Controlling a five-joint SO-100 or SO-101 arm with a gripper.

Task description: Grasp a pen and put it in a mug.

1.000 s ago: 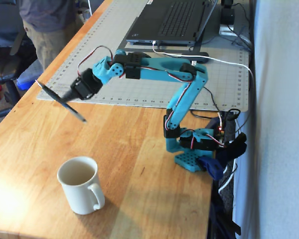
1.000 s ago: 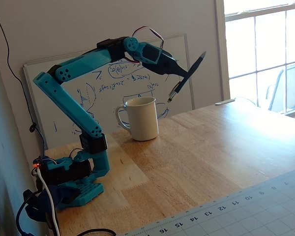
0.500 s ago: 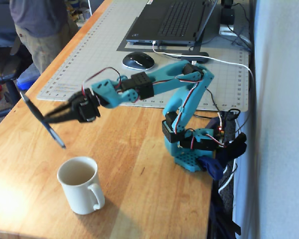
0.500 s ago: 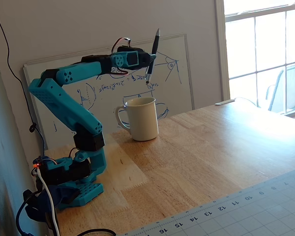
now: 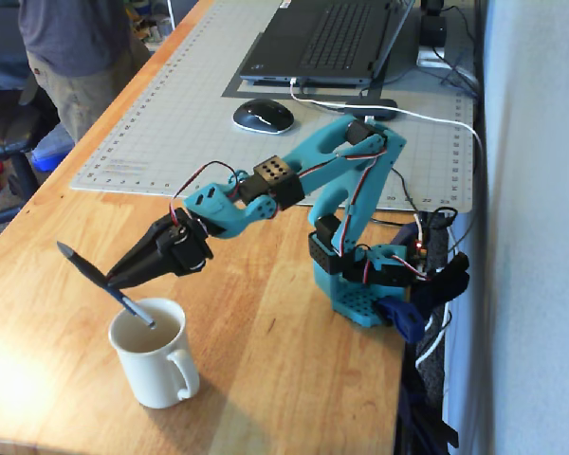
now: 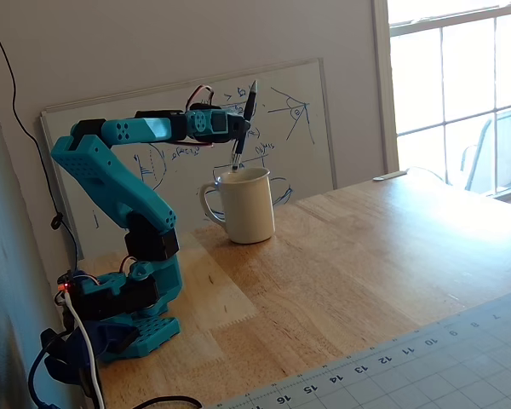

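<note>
1. tool (image 5: 112, 280) is clamped shut on the pen (image 5: 85, 269), gripping it near mid-length; in the other fixed view the tool (image 6: 241, 129) holds the pen (image 6: 248, 109) just above the mug's mouth.
2. pen slants in a fixed view: its dark upper end points up and to the left, while its lighter tip dips inside the rim of the mug (image 5: 154, 354). in the other fixed view it stands close to upright, lower tip at the mug's (image 6: 247, 204) opening.
3. mug stands upright on the wooden table (image 5: 256, 351), cream-white, handle turned toward the lower right in a fixed view and toward the left in the other.
4. blue arm (image 5: 294, 175) reaches out from its base (image 5: 370, 284) near the table's right edge, bent down toward the mug.
5. further back in a fixed view, a grey cutting mat (image 5: 180, 104) carries a computer mouse (image 5: 263, 116) and a dark laptop (image 5: 327, 43).
6. a person (image 5: 71, 47) stands at the table's far left corner.
7. in the other fixed view, a whiteboard (image 6: 298, 128) with scribbles leans on the wall behind the mug, and a window (image 6: 460, 77) is at the right.
</note>
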